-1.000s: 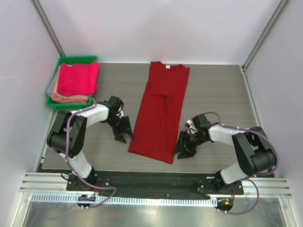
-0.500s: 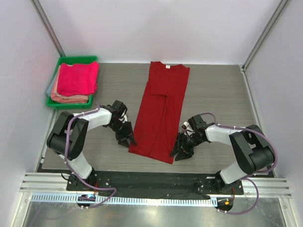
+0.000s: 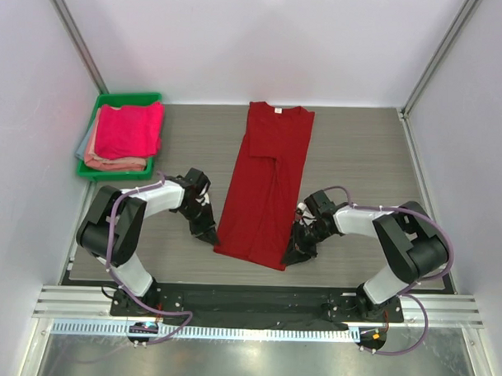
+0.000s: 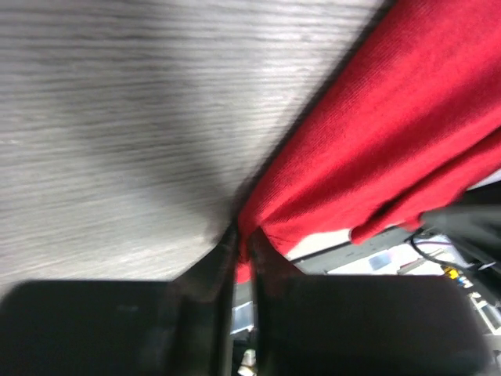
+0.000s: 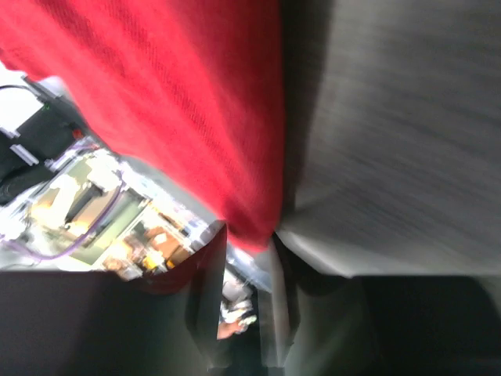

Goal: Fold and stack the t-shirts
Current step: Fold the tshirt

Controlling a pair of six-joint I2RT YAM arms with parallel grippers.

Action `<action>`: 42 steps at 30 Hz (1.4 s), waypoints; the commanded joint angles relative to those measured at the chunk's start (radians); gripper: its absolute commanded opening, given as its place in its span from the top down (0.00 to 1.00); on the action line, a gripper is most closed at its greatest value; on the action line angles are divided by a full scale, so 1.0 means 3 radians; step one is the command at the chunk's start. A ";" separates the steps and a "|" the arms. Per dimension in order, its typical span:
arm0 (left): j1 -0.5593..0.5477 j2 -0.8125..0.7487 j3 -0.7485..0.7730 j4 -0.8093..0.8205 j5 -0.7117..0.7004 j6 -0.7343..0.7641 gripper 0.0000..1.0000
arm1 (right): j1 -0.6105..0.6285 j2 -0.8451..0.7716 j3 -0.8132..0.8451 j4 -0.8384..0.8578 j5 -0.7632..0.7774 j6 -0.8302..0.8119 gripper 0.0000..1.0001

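The deep red t-shirt [image 3: 268,176] lies as a long narrow strip down the middle of the table, its collar and white label [image 3: 278,111] at the far end. My left gripper [image 3: 210,234] sits at the near left hem corner. In the left wrist view it [image 4: 244,244] is pinched shut on the red cloth [image 4: 376,133]. My right gripper [image 3: 291,255] is at the near right hem corner. In the right wrist view its jaws [image 5: 246,239] stand a little apart, with the red corner [image 5: 196,102] dipping between them. Pink, salmon and grey t-shirts [image 3: 127,134] are stacked in the tray.
The green tray [image 3: 126,96] stands at the far left corner against the left wall. White walls close in the table on three sides. The metal rail [image 3: 247,307] with both arm bases runs along the near edge.
Both grippers slid inward onto the near hem corners of the red t-shirt. Both narrowed, the left one closing onto the cloth.
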 commanded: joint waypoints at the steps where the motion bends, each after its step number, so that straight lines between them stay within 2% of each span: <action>1: -0.0005 0.0015 -0.0006 0.0052 -0.0146 0.0099 0.94 | 0.0020 0.0060 -0.0014 0.0098 0.0438 -0.0033 0.88; 2: -0.0005 0.0020 0.0024 0.0037 -0.0177 0.0114 1.00 | 0.0014 0.0019 -0.0009 0.0098 0.0458 -0.0038 0.98; 5: 0.0056 -0.0016 0.0238 -0.0035 -0.0213 0.0241 1.00 | -0.0088 -0.0195 0.0016 0.0052 0.0448 -0.0104 0.98; 9: 0.0097 -0.0057 0.0714 -0.0224 -0.0360 0.0523 1.00 | -0.0369 -0.0502 0.0169 -0.0371 0.0433 -0.0380 0.98; 14: 0.0102 0.0040 0.1175 -0.0286 -0.0341 0.0636 1.00 | -0.0737 -0.0646 0.0614 -0.0633 0.0382 -0.0667 0.99; 21: 0.0107 0.0351 0.1824 -0.0240 -0.0386 0.0728 1.00 | -0.1008 -0.0294 0.1294 -0.0353 0.0417 -0.0662 0.98; 24: 0.0138 0.0540 0.2120 -0.0199 -0.0468 0.0794 1.00 | -0.1131 -0.0003 0.1824 -0.0317 0.0412 -0.0682 0.99; 30: 0.0215 0.0996 0.2806 -0.0148 -0.0565 0.0963 1.00 | -0.1254 0.0519 0.2434 -0.0255 0.0453 -0.0728 0.99; 42: 0.0240 0.1554 0.3409 -0.0081 -0.0606 0.1178 1.00 | -0.1259 0.0959 0.2593 -0.0112 0.0520 -0.0749 0.99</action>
